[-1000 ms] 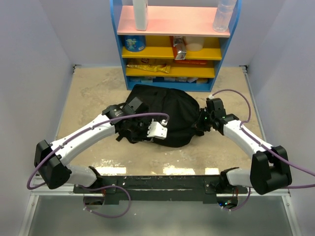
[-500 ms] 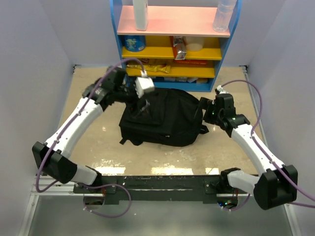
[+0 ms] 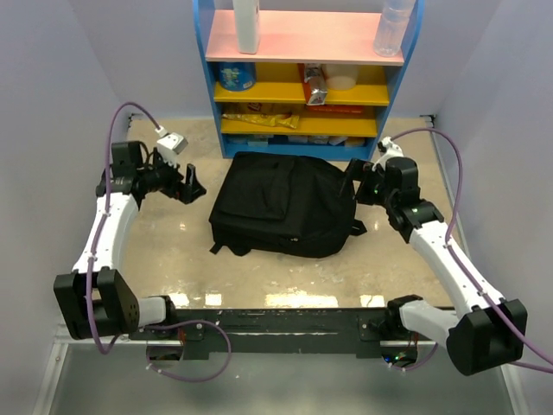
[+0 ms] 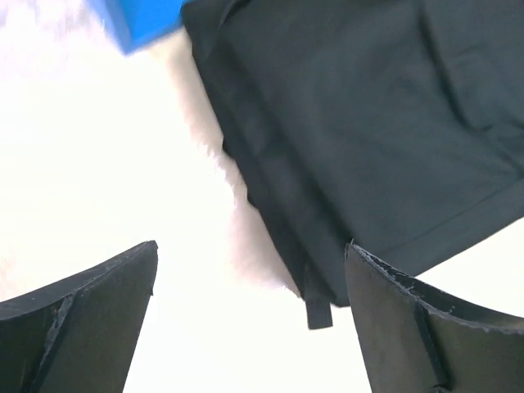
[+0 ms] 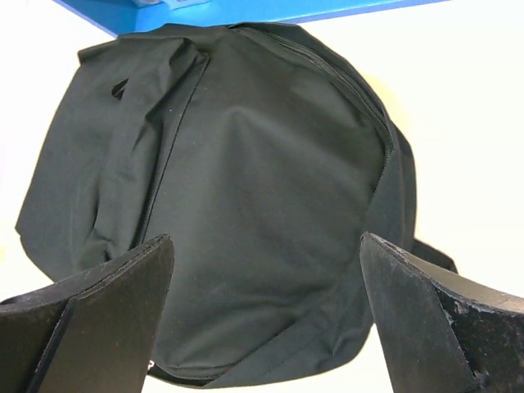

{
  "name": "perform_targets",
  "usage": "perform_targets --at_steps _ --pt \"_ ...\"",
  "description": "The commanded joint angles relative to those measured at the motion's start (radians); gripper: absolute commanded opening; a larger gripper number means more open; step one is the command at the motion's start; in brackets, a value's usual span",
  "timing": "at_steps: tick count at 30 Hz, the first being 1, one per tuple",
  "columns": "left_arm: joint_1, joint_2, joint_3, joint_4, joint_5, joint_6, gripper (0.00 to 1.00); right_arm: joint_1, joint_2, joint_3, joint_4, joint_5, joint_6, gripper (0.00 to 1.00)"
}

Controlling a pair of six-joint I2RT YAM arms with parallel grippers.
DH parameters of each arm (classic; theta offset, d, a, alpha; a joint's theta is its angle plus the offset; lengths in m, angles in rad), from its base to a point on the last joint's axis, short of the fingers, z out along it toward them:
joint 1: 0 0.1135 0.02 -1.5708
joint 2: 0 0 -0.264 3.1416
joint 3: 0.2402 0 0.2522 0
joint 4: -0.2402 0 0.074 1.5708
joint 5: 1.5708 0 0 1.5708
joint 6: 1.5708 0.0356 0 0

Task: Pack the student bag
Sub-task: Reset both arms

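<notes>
Top external view: student bag [image 3: 285, 207] lies flat at mid-table [image 3: 173, 255], just before the shelf [image 3: 207, 78], apparently zipped. Left gripper [image 3: 190, 184] and right gripper [image 3: 354, 186] flank it, both spread and empty. Packing appears finished; next, park both arms clear of the straps.

student bag [image 4: 368, 131] beyond spread gripper [image 4: 250, 319] fingers.

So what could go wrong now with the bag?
The bag is soft, so it may bunch up or slip if the open right gripper beside it tries to grab it. It lies close to the shelf, so a push could shove it against that. A loose strap sticks out at its edge and might snag the left gripper, which is open and off to the side.
</notes>
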Motion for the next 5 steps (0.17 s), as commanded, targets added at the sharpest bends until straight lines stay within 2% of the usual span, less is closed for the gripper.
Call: perform_targets --at_steps 1,5 --pt "0.03 -0.044 -0.09 0.16 0.017 -0.05 1.0 0.002 0.004 -0.008 0.12 -0.042 -0.012 0.98" --pt "0.037 -0.065 -0.153 0.252 -0.008 -0.07 1.0 0.008 0.004 0.001 0.12 -0.017 -0.029 0.98"
